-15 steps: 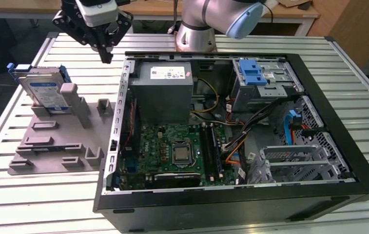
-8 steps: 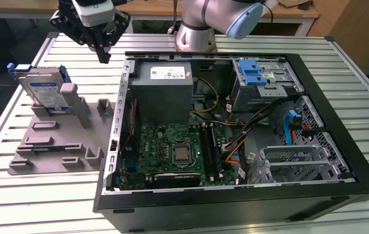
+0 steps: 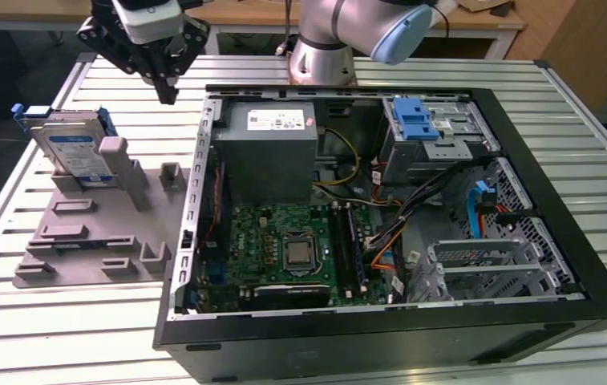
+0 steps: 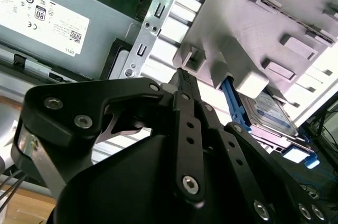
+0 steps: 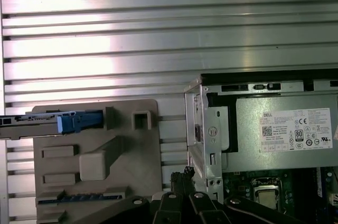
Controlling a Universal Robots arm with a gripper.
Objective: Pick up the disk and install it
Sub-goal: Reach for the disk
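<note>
The disk (image 3: 76, 152) stands on end in a slot at the far end of a grey fixture (image 3: 89, 233), toward the table's (image 3: 68, 337) far corner on the exterior view's left. Its long axis runs roughly upright, leaning back a little. The labelled face looks toward the near edge of the table. Its thin top edge runs along the table's slats, as the first wrist view shows from above (image 5: 31, 121). A blue bracket (image 3: 27, 111) frames its edges. In the second wrist view the disk (image 4: 266, 110) sits behind a fixture post, clear of the jaws.

The jaws point straight down, clenched tip to tip, and grasp nothing. They hang above the bare strip of table between the fixture and the open case (image 3: 389, 325), near the case's far corner and close to the table's far edge. They touch neither, and sit well apart from the disk.
</note>
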